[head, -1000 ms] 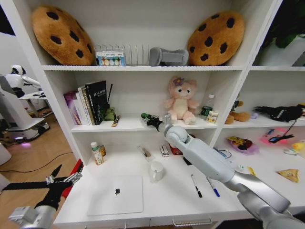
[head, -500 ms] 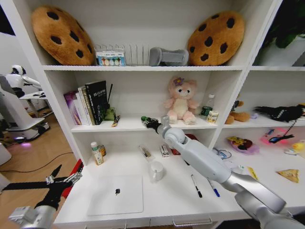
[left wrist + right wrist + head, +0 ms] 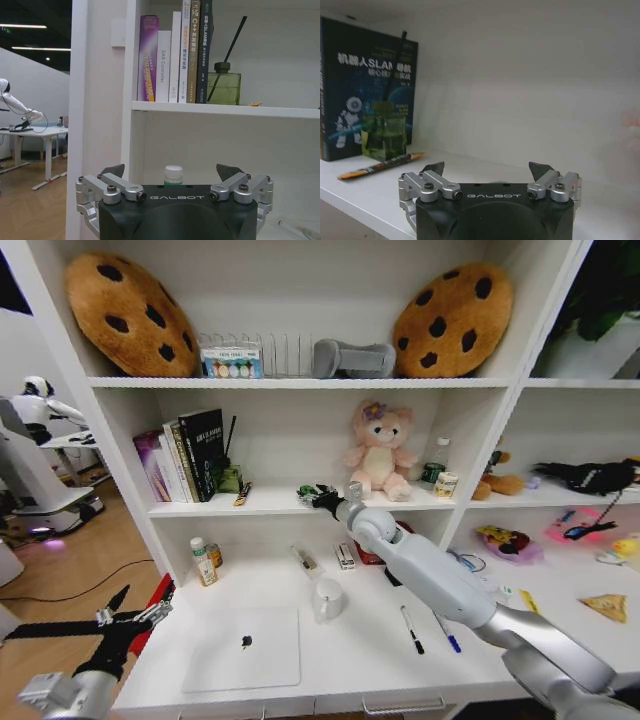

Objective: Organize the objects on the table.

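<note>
Nearest the robot, at the bench's (image 3: 350,660) front edge, the silver-white laptop (image 3: 243,648) lies closed and flat, a dark logo at its centre, with bare white top on every side of it. Off the bench's left corner the left pincer (image 3: 135,617) hangs over the wooden floor, its black fingers spread apart and holding nothing; from its wrist camera the two fingertips (image 3: 114,170) stand wide, with a white-capped bottle (image 3: 173,175) between them farther off. To the right of the laptop a black pen (image 3: 411,629) and a blue pen (image 3: 446,631) lie side by side, apart from each other, on open surface near the front. A white mug (image 3: 327,599) stands just behind the laptop's far right corner. Farther back, near the left wall, a small bottle (image 3: 203,562) stands upright.

Above, the right arm reaches up to the middle shelf (image 3: 270,502), where the right pincer (image 3: 318,496) sits at the shelf's front edge with a tiny green toy car (image 3: 308,491) at its tip; whether the fingers grip the car cannot be told from the head view, while the wrist camera shows the fingertips (image 3: 433,167) parted. Bare shelf lies between the pincer and a pencil, the green diffuser bottle (image 3: 384,136) and a dark book (image 3: 365,87) to its left; a pink plush bear (image 3: 379,452) sits just to its right.
</note>
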Available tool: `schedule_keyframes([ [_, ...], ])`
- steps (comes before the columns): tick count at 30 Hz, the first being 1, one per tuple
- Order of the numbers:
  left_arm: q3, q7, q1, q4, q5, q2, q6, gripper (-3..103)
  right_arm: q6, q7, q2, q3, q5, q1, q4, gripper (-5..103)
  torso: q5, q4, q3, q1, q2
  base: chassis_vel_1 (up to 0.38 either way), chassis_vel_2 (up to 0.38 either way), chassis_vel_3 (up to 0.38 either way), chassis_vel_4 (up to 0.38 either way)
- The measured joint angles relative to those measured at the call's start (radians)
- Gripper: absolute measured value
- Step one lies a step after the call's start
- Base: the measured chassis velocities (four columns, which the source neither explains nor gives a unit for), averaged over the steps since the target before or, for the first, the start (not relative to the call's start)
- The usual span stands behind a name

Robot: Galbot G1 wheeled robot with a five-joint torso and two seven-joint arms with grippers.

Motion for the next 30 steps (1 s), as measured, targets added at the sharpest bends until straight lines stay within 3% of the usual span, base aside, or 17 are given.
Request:
schedule_keyframes([
  [4,0.000,0.000,0.000,0.000,0.000,0.000,0.000,100,-0.020,0.034,-0.041,0.063,0.032,-0.031,0.137,99,0.0000,0.0003,0.000,0.000,0.000,0.000,0.000,0.000,0.000],
  [7,0.000,0.000,0.000,0.000,0.000,0.000,0.000,100,-0.037,0.046,-0.081,0.151,0.044,-0.112,0.253,100,0.0001,-0.0001,0.000,0.000,0.000,0.000,0.000,0.000,0.000],
  [9,0.000,0.000,0.000,0.000,0.000,0.000,0.000,100,-0.047,0.056,-0.151,0.287,0.057,-0.245,0.405,100,0.0002,-0.0003,0.000,0.000,0.000,0.000,0.000,0.000,0.000],
  [10,0.000,0.000,0.000,0.000,0.000,0.000,0.000,100,-0.047,0.056,-0.151,0.287,0.057,-0.245,0.405,100,0.0002,-0.0003,0.000,0.000,0.000,0.000,0.000,0.000,0.000],
  [12,0.000,0.000,0.000,0.000,0.000,0.000,0.000,100,-0.017,0.025,-0.248,0.416,-0.004,-0.400,0.525,100,0.0003,-0.0002,0.000,0.000,0.000,0.000,0.000,0.000,0.000],
  [14,0.000,0.000,0.000,0.000,0.000,0.000,0.000,100,-0.010,0.016,-0.257,0.440,-0.020,-0.425,0.537,100,0.0000,-0.0002,0.000,0.000,0.000,0.000,0.000,0.000,0.000],
  [15,0.000,0.000,0.000,0.000,0.000,0.000,0.000,100,0.007,-0.007,-0.276,0.498,-0.055,-0.491,0.563,100,-0.0003,-0.0002,0.000,0.000,0.000,0.000,0.000,0.000,0.000],
  [16,0.000,0.000,0.000,0.000,0.000,0.000,0.000,100,0.053,-0.033,-0.287,0.739,-0.130,-0.766,0.657,100,0.0002,0.0001,0.000,0.000,0.000,0.000,0.000,0.000,0.000],
  [19,0.000,0.000,0.000,0.000,0.000,0.000,0.000,100,0.082,-0.043,-0.270,0.834,-0.172,-0.891,0.690,100,-0.0002,0.0002,0.000,0.000,0.000,0.000,0.000,0.000,0.000],
  [21,0.000,0.000,0.000,0.000,0.000,0.000,0.000,100,0.125,-0.061,-0.223,0.951,-0.236,-1.073,0.721,100,0.0002,0.0001,0.000,0.000,0.000,0.000,0.000,0.000,0.000],
  [22,0.000,0.000,0.000,0.000,0.000,0.000,0.000,100,0.125,-0.061,-0.223,0.951,-0.236,-1.073,0.721,100,0.0002,0.0001,0.000,0.000,0.000,0.000,0.000,0.000,0.000],
  [24,0.000,0.000,0.000,0.000,0.000,0.000,0.000,100,0.186,-0.084,-0.144,1.067,-0.318,-1.258,0.727,100,0.0000,-0.0003,0.000,0.000,0.000,0.000,0.000,0.000,0.000],
  [30,0.000,0.000,0.000,0.000,0.000,0.000,0.000,100,0.288,-0.109,-0.041,1.187,-0.396,-1.452,0.661,100,0.0001,-0.0002,0.000,0.000,0.000,0.000,0.000,0.000,0.000],
])
